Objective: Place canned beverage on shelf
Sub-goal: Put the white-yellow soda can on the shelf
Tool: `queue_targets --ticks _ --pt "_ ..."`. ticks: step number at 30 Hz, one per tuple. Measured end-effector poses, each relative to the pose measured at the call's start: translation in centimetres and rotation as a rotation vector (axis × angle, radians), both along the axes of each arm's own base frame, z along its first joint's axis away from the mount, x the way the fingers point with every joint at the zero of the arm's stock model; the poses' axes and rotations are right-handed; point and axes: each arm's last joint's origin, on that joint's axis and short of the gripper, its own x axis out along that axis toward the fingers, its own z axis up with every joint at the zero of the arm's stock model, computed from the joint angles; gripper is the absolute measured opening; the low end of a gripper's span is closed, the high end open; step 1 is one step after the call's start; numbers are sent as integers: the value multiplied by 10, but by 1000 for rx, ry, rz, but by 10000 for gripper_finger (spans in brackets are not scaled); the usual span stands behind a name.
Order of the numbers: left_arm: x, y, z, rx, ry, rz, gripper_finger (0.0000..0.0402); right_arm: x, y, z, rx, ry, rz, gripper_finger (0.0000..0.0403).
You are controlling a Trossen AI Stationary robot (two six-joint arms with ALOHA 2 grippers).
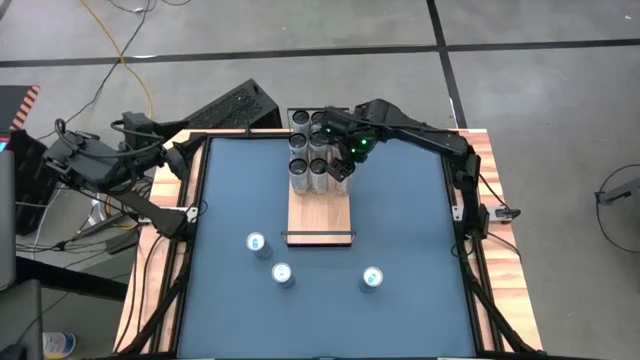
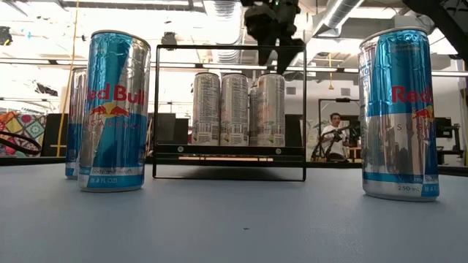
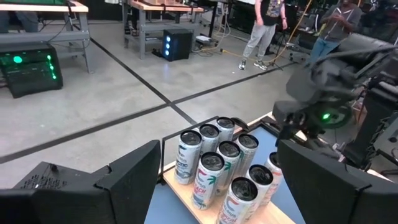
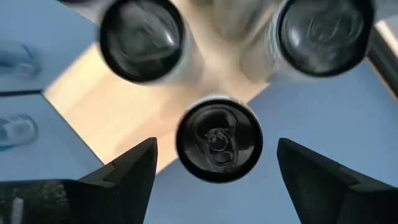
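The shelf [image 1: 320,215] is a light-wood board with black end rails, lying lengthwise in the table's middle. Several silver cans [image 1: 306,150] stand upright in rows on its far half. My right gripper [image 1: 343,168] hangs open above the right-hand can of the nearest row [image 4: 217,140]. Its fingers point down and stand wide on either side of that can's top, clear of it. The low view shows this gripper [image 2: 276,45] above the can tops. Three blue-and-silver cans [image 1: 257,243] [image 1: 283,275] [image 1: 372,278] stand on the table near the shelf's near end. My left gripper [image 3: 217,152] waits open at the table's far left corner.
The shelf's near half [image 1: 320,222] is bare wood, closed off by the black rail [image 2: 230,109] at its near end. Blue tabletop [image 1: 410,210] lies free to the right and left of the shelf. People stand in the room beyond the table.
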Motion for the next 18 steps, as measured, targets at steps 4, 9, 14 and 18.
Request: queue_targets --ticks 4,9,14,18 --pt "0 0 0 2 -1 5 309 -4 0 19 -30 -54 -10 315" --pt "0 0 0 1 -1 5 309 -20 11 41 -150 -47 260 315" --pt "0 0 0 -1 -4 5 309 -22 35 48 -248 -25 622 315" --pt "2 -1 0 0 1 6 309 -19 43 47 -311 15 684 309"
